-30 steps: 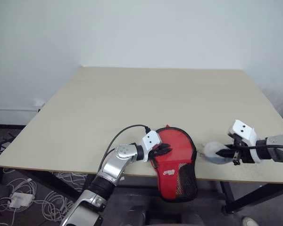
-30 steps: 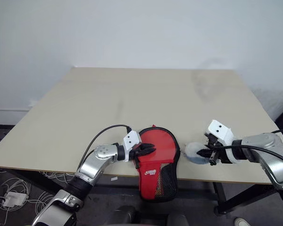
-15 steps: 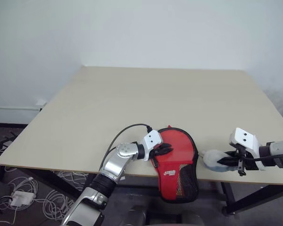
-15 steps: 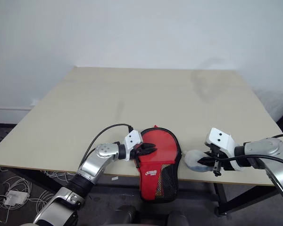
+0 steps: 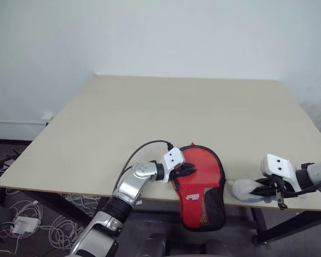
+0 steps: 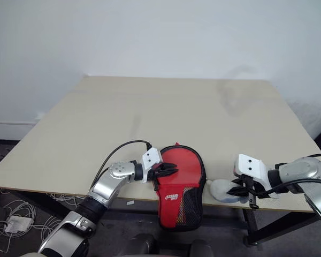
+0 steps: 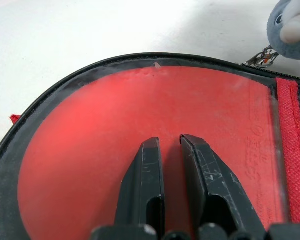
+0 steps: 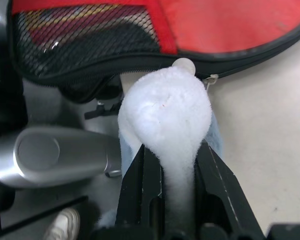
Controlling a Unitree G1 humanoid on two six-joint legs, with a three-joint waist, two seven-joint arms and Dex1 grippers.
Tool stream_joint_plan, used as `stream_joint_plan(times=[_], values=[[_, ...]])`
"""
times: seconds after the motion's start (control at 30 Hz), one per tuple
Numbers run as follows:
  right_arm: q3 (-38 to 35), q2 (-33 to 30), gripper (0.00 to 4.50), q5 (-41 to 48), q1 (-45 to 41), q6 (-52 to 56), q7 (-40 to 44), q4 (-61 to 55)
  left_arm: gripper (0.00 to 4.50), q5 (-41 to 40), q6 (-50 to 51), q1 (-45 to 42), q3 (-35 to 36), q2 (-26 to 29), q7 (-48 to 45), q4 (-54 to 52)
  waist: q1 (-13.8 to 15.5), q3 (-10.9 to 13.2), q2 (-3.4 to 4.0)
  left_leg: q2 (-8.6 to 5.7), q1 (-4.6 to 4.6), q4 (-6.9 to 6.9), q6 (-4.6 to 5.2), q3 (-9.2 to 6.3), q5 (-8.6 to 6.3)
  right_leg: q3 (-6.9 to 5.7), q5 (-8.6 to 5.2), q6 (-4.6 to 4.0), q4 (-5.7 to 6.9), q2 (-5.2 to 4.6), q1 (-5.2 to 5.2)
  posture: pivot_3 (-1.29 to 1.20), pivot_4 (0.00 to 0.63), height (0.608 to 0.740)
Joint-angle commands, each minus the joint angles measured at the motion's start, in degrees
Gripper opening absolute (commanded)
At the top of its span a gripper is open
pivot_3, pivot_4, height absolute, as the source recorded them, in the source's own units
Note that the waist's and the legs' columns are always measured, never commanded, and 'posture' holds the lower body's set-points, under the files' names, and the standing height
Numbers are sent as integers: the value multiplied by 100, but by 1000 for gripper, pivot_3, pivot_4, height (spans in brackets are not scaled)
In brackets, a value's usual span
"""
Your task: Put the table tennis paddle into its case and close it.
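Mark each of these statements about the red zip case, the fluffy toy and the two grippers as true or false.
1. The red paddle-shaped zip case lies at the table's near edge, its black mesh end hanging over it. True.
2. The right gripper is shut on a fluffy pale plush charm. True.
3. The left gripper hovers over the far end of the light wooden table. False: it rests on the case's red face near the front edge.
4. The plush charm lies on top of the case. False: it sits beside the case, toward the right gripper.
5. The case stands upright. False: it lies flat.
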Motion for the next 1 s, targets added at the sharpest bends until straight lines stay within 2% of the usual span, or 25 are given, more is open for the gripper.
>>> stream_joint_plan(times=[0.03,0.23,0.4,0.57,0.77,1.0], values=[[-14,-344,243,-223,-103,-315,491,356,582,321,146,147,-107,179,-10,390,9,0,0,0,0,0,0,0,-1,0,0,0,-1,0,0,0,0,734],[232,-200,243,-350,-710,-631,773,797,582,332,148,169,-101,183,1,369,8,0,0,1,0,3,1,0,-4,0,-1,0,-2,0,1,0,0,734],[666,536,243,-939,-1768,-641,105,1615,582,339,171,208,-96,188,14,317,-12,-3,3,0,4,7,-2,8,-5,2,2,-4,0,7,2,0,0,734],[851,1070,243,-1344,-2318,-633,-334,2071,582,347,187,239,-91,198,34,284,-13,-10,15,-5,2,8,-2,9,-5,4,6,-7,1,16,-3,0,0,734],[811,1025,243,-946,-1984,-385,145,1353,582,348,195,274,-102,206,46,240,-13,-17,25,-4,3,10,16,8,5,4,7,-6,1,21,-3,0,0,734],[686,440,243,-249,-1136,-417,1213,176,582,348,210,276,-114,225,31,216,-41,-18,27,0,6,13,-7,-1,-9,3,7,-5,3,23,0,0,0,734]])
